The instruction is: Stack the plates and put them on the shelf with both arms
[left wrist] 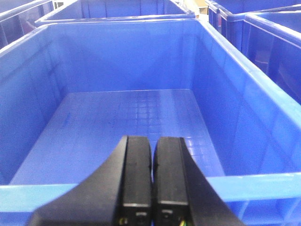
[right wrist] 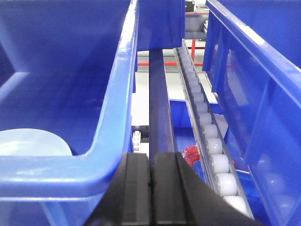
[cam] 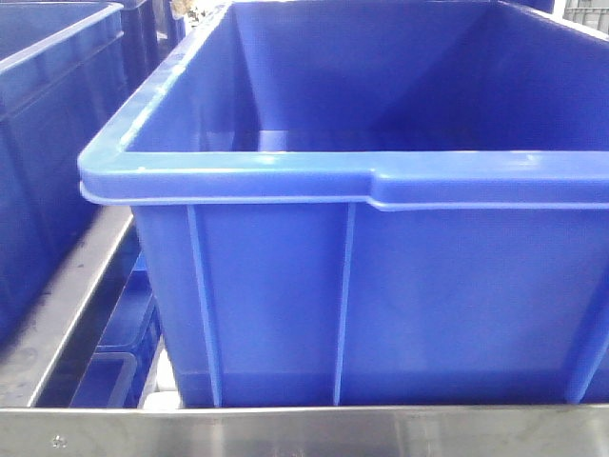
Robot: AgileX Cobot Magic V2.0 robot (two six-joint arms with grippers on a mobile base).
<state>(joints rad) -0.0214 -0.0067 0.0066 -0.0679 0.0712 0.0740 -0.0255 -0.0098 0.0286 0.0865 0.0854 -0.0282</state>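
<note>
Nearest in my right wrist view, the right gripper (right wrist: 151,188) had its black fingers pressed together, gripping nothing. It sat just outside the near corner of a blue crate (right wrist: 113,117), a little to the right of the crate wall. Down and to the left of it, inside that crate, I could see the curved edge of a pale plate (right wrist: 33,142) lying flat on the crate floor. Whether that was one plate or two stacked, I could not tell; only a slice showed above the rim. Beyond the gripper a roller rail (right wrist: 207,136) of the shelf ran straight away from me, with a second crate (right wrist: 254,94) to its right.

In my left wrist view, the left gripper (left wrist: 153,188) was also pinched tight with nothing in it, poised above the near rim of a crate (left wrist: 141,186) whose floor looked bare as far as I could see.

The front view showed only blue crates and the steel shelf rail (cam: 304,433); no plate appeared there.

I judged the right arm nearer the plate: any further move on it would go left and down over the rim.
</note>
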